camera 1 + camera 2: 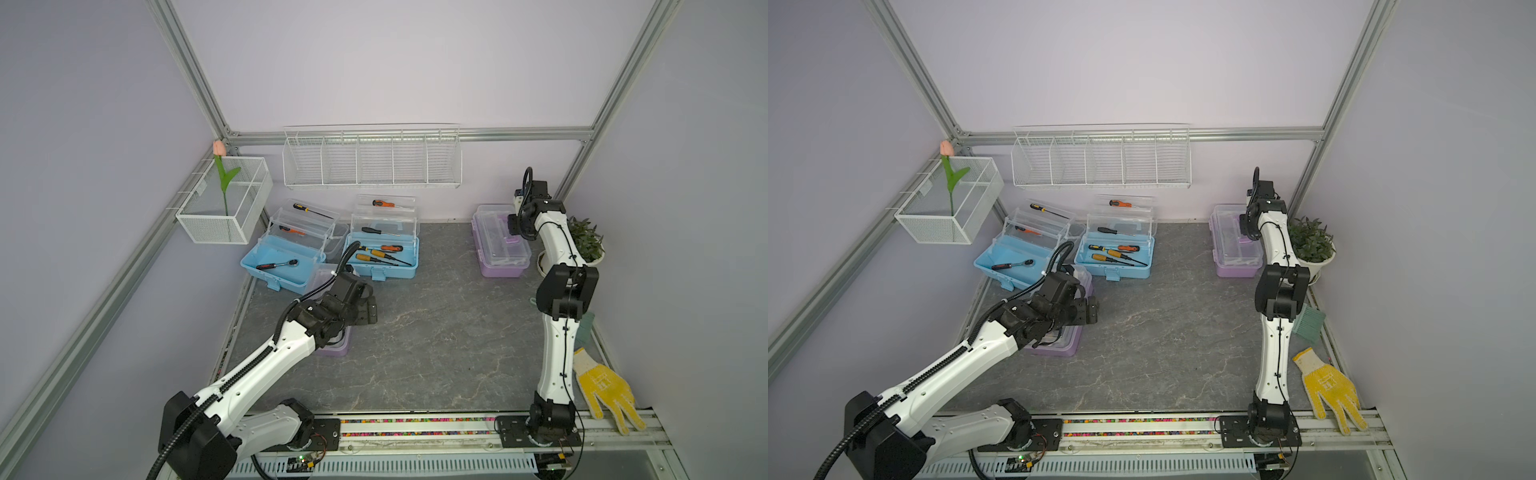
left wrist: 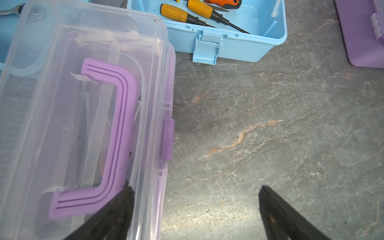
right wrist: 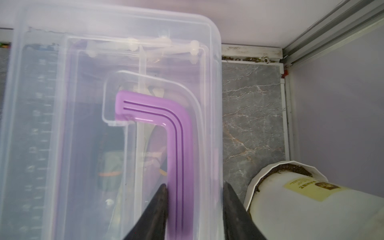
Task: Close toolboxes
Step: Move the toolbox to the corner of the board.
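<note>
Left wrist view shows the left gripper [image 2: 195,187] wide open, empty, over the purple toolbox's [image 2: 62,124] edge; best press its latch [image 2: 167,139] squarely.

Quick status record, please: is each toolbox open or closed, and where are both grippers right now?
ratchet blue toolbox: open, trays raised
screwdriver blue toolbox: open, trays raised
near purple toolbox: lid down
far purple toolbox: lid down
left gripper: open wide, partly over the near purple toolbox's lid edge
right gripper: partly open, straddling the far purple toolbox's handle
remaining: the two blue ones
</note>
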Controlling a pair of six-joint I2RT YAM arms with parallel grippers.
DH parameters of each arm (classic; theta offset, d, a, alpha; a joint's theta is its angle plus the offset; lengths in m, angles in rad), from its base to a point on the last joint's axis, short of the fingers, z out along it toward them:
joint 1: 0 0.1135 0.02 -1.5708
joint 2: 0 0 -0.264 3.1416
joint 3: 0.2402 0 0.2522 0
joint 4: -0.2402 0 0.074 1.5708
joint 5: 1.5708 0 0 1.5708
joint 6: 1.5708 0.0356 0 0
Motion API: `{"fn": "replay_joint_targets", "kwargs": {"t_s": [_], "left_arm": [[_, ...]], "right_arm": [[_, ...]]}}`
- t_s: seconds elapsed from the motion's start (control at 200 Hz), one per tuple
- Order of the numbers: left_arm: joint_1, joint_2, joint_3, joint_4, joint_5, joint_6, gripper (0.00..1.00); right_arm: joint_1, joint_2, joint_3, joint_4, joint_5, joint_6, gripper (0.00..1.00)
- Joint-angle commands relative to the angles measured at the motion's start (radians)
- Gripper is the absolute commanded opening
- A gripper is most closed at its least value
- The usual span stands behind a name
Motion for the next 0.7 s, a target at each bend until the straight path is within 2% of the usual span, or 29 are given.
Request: {"fn": "replay_joint_targets", "kwargs": {"t_s": [0.0, 0.11, 0.18, 0.24, 0.31, 0.425, 0.57, 0.695], "left_arm": [[0.028, 0.007, 0.051, -0.026, -0.013, 0.019, 0.94], [0.053, 0.031, 0.104, -0.051, -0.055, 0.043, 0.96], [0.076, 0.057, 0.151, -0.082, -0.106, 0.052, 0.99], [0.095, 0.080, 0.185, -0.109, -0.150, 0.051, 0.99], [0.108, 0.106, 0.204, -0.115, -0.175, 0.061, 0.99], [0.121, 0.155, 0.209, -0.122, -0.171, 0.075, 1.00], [0.123, 0.203, 0.200, -0.134, -0.174, 0.065, 0.91], [0.123, 0.223, 0.185, -0.136, -0.159, 0.058, 0.83]], "right_arm": [[-0.019, 0.050, 0.017, -0.171, 0.066, -0.023, 0.36], [-0.009, -0.017, -0.003, -0.161, 0.010, 0.034, 0.68], [0.011, -0.079, -0.050, -0.143, -0.002, 0.058, 0.80], [0.032, -0.146, -0.115, -0.126, 0.002, 0.073, 0.85], [0.058, -0.245, -0.241, -0.081, 0.009, 0.089, 0.90], [0.104, -0.443, -0.541, 0.064, -0.022, 0.141, 0.91], [0.157, -0.653, -0.860, 0.148, -0.105, 0.261, 0.92], [0.206, -0.827, -1.068, 0.177, -0.164, 0.344, 0.92]]}}
